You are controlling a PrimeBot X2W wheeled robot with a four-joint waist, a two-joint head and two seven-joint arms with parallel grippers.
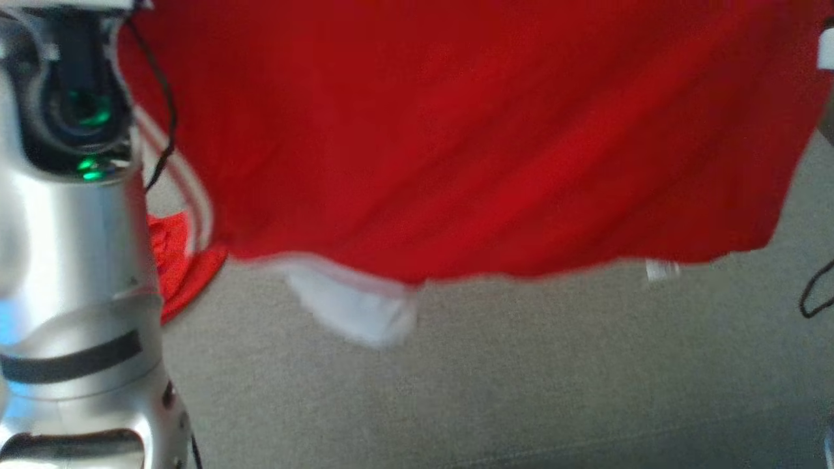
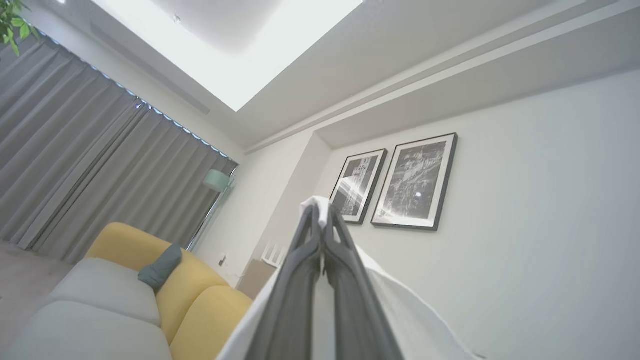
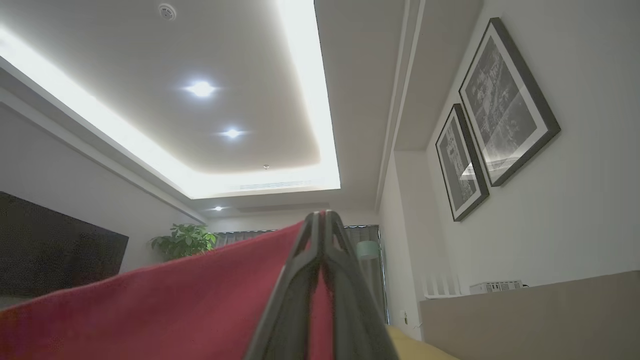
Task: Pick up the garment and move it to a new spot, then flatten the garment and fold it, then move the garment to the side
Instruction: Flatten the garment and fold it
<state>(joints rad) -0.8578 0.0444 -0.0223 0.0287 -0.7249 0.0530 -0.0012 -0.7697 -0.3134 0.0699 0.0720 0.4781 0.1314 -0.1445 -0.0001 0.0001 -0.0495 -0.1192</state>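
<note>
Left gripper (image 2: 322,212): the two dark fingers meet along their length, pinching a white fold of the garment (image 1: 456,130), which drapes away down both sides of the fingers in the left wrist view. Right gripper (image 3: 322,217): likewise pressed together, its tips clamped on a red edge of the same cloth, which slopes off to the lower left of the right wrist view. In the head view we see the garment hanging as a broad red sheet across the upper frame, its lower hem clear of the grey surface (image 1: 521,378); a white flap (image 1: 355,306) dangles from the hem (blurred, so we cannot tell what part it is). At the left, a red portion with white stripes runs behind the silver left forearm (image 1: 78,260). Beyond the grippers we note a yellow sofa (image 2: 200,290), grey curtains (image 2: 100,175), two framed pictures (image 2: 415,182), a potted plant (image 3: 182,240) and a dark screen (image 3: 50,250).
</note>
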